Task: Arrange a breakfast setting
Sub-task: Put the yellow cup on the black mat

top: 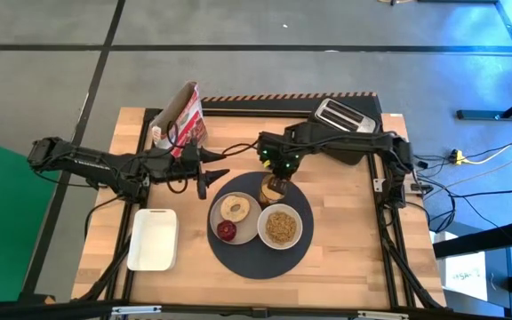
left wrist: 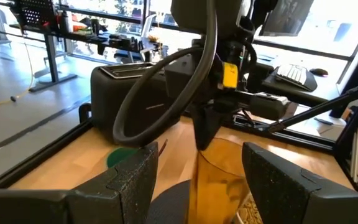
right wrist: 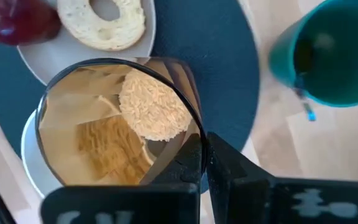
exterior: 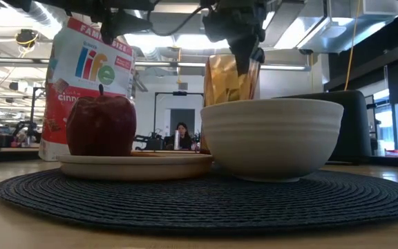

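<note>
A dark grey round mat point(top: 260, 258) lies at the table's middle. On it stand a beige plate point(top: 247, 229) with a toasted round point(top: 235, 209) and a red fruit point(top: 228, 231), and a white bowl point(top: 281, 227) of cereal. My right gripper point(top: 278, 171) is shut on the amber glass point(top: 274, 189) over the mat's far edge. The bowl hides the glass's base in the low view. A small green cup point(right wrist: 328, 56) stands on the wood beside the mat. My left gripper point(top: 216, 173) stands open and level, left of the glass, touching nothing. My right gripper holds the amber glass by its rim point(right wrist: 188, 127), one finger inside the glass and one outside. The fingers point(right wrist: 194, 158) come from above, pointing steeply down. The glass point(exterior: 230, 79) hangs about upright; whether its base rests on the mat cannot be told.
A cereal bag point(top: 180, 116) stands at the far left, and a black toaster point(top: 345, 116) at the far right. A white rectangular tray point(top: 153, 238) lies left of the mat. Bare wood shows along the near edge and to the mat's right.
</note>
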Robot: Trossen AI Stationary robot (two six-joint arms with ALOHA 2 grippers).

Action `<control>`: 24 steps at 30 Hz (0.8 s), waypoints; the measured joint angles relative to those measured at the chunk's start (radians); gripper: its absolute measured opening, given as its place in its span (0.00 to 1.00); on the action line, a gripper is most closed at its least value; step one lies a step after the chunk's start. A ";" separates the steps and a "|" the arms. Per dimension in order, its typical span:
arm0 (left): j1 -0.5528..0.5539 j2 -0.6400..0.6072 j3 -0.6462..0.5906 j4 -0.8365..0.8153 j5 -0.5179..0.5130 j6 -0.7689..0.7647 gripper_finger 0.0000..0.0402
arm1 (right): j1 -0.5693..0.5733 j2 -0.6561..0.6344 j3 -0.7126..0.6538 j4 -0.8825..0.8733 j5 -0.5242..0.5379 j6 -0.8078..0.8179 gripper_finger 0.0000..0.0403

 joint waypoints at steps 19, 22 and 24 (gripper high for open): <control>0.041 0.000 0.000 -0.008 -0.001 -0.003 0.56 | -0.054 0.002 0.000 0.042 -0.027 0.021 0.22; 0.041 0.000 0.000 -0.008 -0.001 -0.003 0.56 | -0.060 0.002 0.000 0.024 -0.030 0.015 0.21; 0.041 0.000 0.000 -0.008 -0.002 -0.003 0.56 | -0.061 0.002 0.000 0.006 -0.030 0.009 0.17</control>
